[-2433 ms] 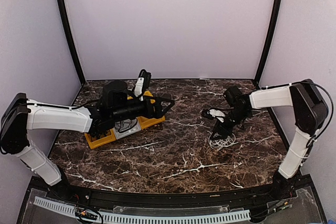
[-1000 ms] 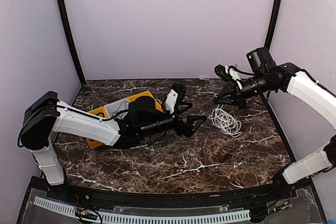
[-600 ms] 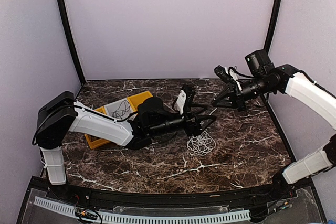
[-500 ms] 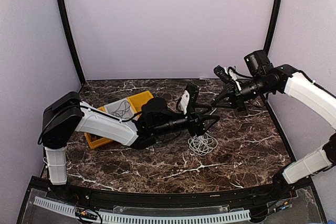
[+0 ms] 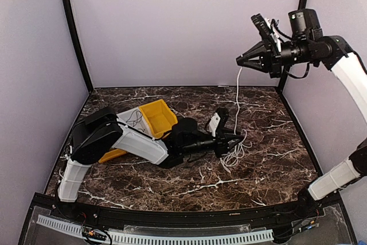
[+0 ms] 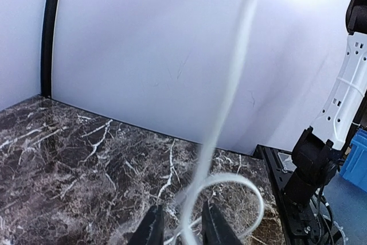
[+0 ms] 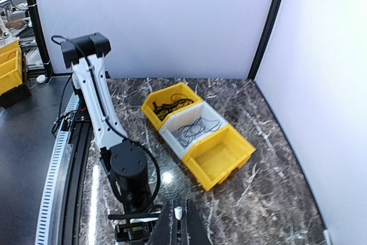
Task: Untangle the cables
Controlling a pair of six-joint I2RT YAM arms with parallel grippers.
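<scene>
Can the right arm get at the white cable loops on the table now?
Probably not: the right gripper is high up, shut on one end of the white cable, and the left gripper pinches the loops.

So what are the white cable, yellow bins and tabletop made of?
The white cable looks like a smooth plastic or rubber sheath; it loops softly. The yellow bins look like moulded plastic, uniform and slightly glossy. The tabletop shows a dark marble pattern with white veins; stone or printed laminate, I cannot tell.

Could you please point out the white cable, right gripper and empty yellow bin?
white cable point(image 5: 237, 93): top external view, vertical strand.
right gripper point(image 5: 239, 60): top external view, between fingertips.
empty yellow bin point(image 7: 219, 154): right wrist view, inner floor.
</scene>
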